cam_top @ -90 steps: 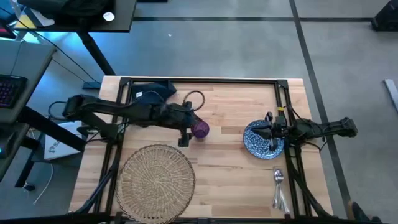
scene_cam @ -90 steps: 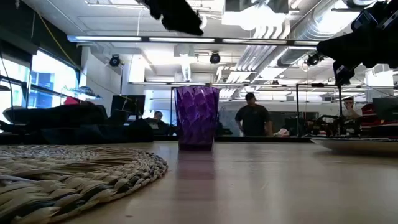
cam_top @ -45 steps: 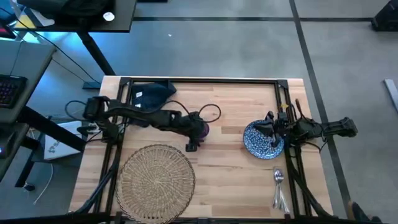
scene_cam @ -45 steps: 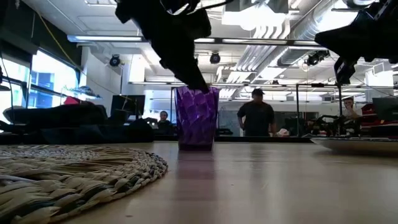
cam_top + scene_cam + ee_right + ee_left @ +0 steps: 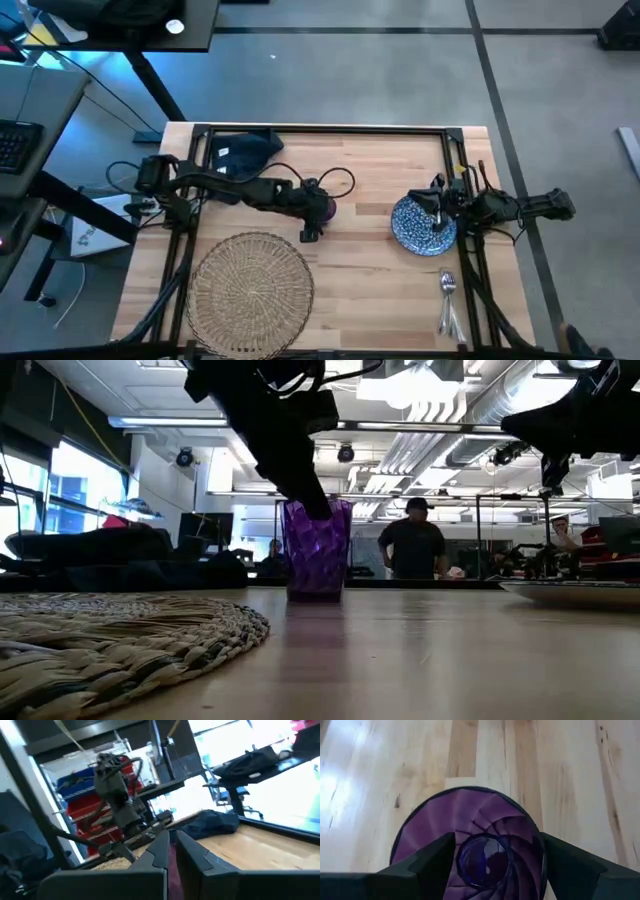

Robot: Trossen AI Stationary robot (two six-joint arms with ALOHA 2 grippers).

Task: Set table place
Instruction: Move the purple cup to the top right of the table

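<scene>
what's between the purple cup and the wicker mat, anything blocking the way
Nothing visible. The purple cup stands just beyond the wicker mat, with only bare table between them. The left gripper straddles the cup's rim, fingers open; the plate and right gripper sit well aside.

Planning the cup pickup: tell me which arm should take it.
Left. Its end effector straddles the upright purple cup's rim, fingers open on either side of it. The right end effector hangs over the plate, away from the cup.
</scene>
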